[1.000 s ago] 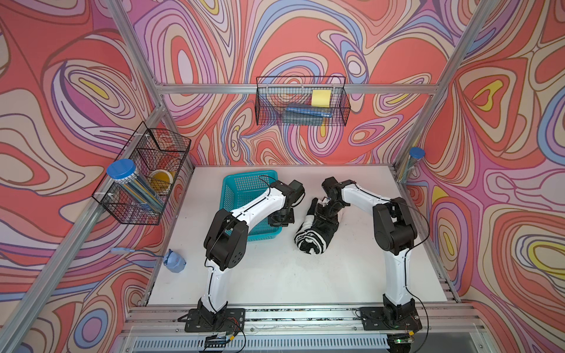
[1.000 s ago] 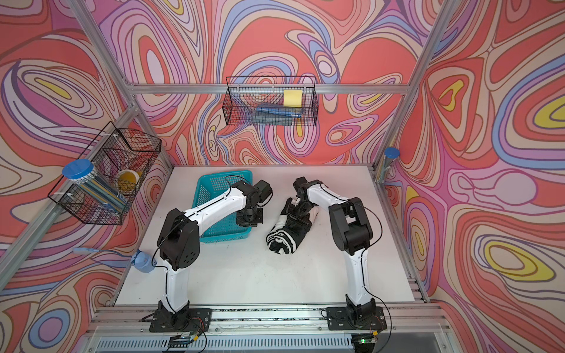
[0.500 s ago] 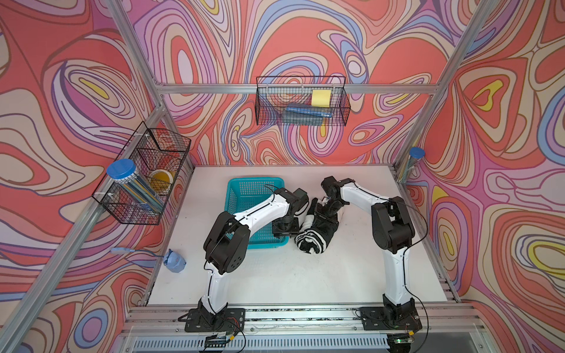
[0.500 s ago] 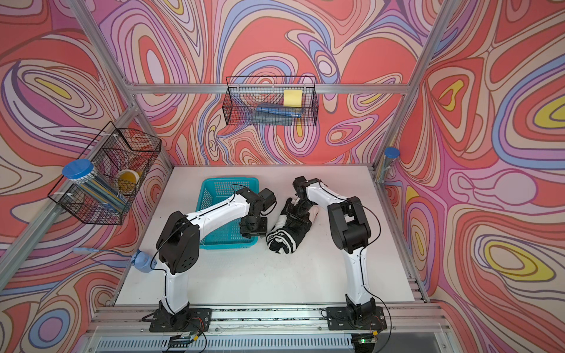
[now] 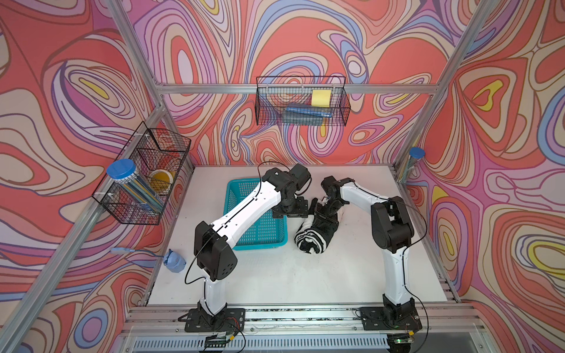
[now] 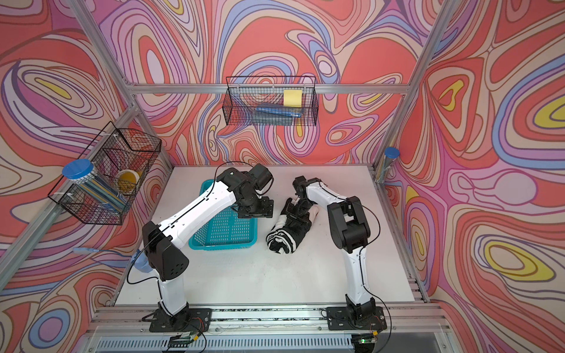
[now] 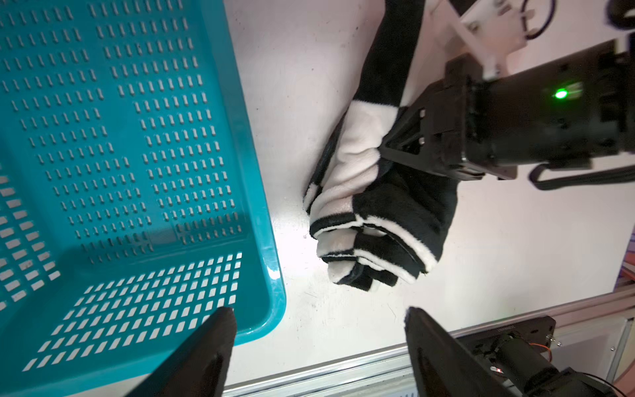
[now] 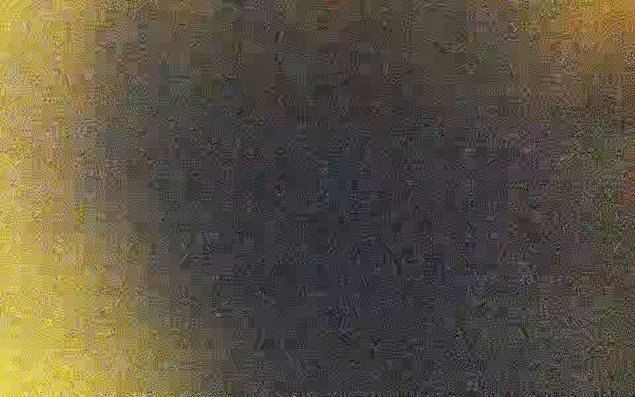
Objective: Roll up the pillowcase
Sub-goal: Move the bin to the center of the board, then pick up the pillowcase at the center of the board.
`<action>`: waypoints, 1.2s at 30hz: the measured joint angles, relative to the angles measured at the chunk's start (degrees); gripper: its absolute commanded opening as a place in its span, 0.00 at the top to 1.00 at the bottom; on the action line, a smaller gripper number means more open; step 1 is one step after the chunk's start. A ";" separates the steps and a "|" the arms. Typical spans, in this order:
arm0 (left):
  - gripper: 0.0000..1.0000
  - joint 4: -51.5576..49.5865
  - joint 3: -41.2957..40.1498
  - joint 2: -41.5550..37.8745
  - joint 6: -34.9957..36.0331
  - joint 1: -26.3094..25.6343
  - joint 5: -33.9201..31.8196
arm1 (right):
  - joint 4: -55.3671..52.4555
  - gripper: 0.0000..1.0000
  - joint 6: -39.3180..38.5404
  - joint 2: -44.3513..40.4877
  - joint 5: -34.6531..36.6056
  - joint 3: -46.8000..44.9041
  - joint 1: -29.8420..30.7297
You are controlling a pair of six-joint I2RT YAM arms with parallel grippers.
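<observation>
In a top view the black-and-white checked plush pillowcase (image 5: 315,237) lies rolled on the white table (image 5: 275,275), just beside the teal plastic basket (image 5: 263,244). Left wrist view: the left gripper (image 7: 318,311) gapes wide and empty, while the right gripper (image 7: 395,144) pinches the pillowcase. This is probably the final tightening, and the left must regrasp. Right wrist view: only noise. No writing is readable.

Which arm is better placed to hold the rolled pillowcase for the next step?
Right, probably: the right fingers pinch the pillowcase at its white square. The left fingers are open and empty, apart from the roll, next to the teal basket.
</observation>
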 measured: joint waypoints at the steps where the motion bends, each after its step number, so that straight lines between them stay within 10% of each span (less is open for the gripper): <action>1: 0.27 0.07 0.20 0.11 0.66 -0.28 0.44 | 0.00 0.79 0.00 0.00 0.00 0.00 0.00; 10: 0.50 2.58 2.82 9.99 5.99 -2.80 11.82 | 0.04 0.80 0.31 -0.02 -0.02 0.00 -0.04; 21: 0.69 7.63 3.28 16.26 4.42 -2.97 5.84 | 0.68 0.79 0.48 -0.55 0.00 -0.72 -0.09; 36: 0.65 17.16 -2.62 20.76 2.69 -0.04 5.01 | 1.75 0.80 1.70 -1.33 -0.04 -1.70 -0.31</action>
